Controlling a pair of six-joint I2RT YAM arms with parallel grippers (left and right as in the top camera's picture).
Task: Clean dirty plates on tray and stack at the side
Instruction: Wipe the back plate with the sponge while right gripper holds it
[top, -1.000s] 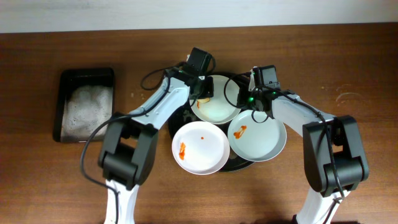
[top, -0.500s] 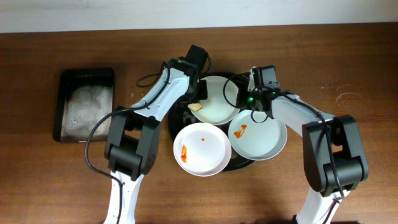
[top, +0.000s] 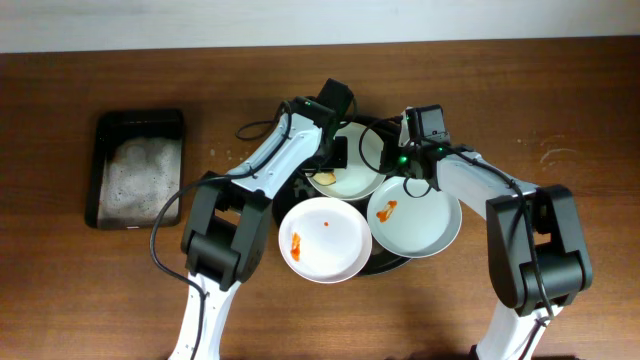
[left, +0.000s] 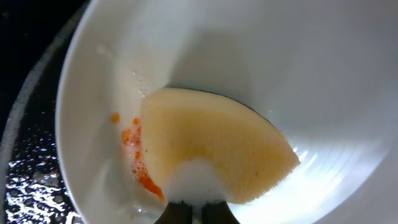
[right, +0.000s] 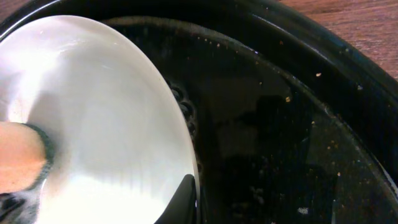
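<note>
Left gripper (left: 194, 213) holds sponge (left: 217, 146) in plate (left: 323, 68); right gripper (top: 394, 160) at rim.

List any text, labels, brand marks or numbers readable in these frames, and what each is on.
None can be read. The white plates, black tray, sponge, soapy tub, left arm and right arm show no legible writing, label or number in any view.

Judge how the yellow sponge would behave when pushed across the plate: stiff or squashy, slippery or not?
Probably squashy: the sponge looks porous, with rounded edges against the plate. Likely slippery too, since white foam coats it near the left gripper.
</note>
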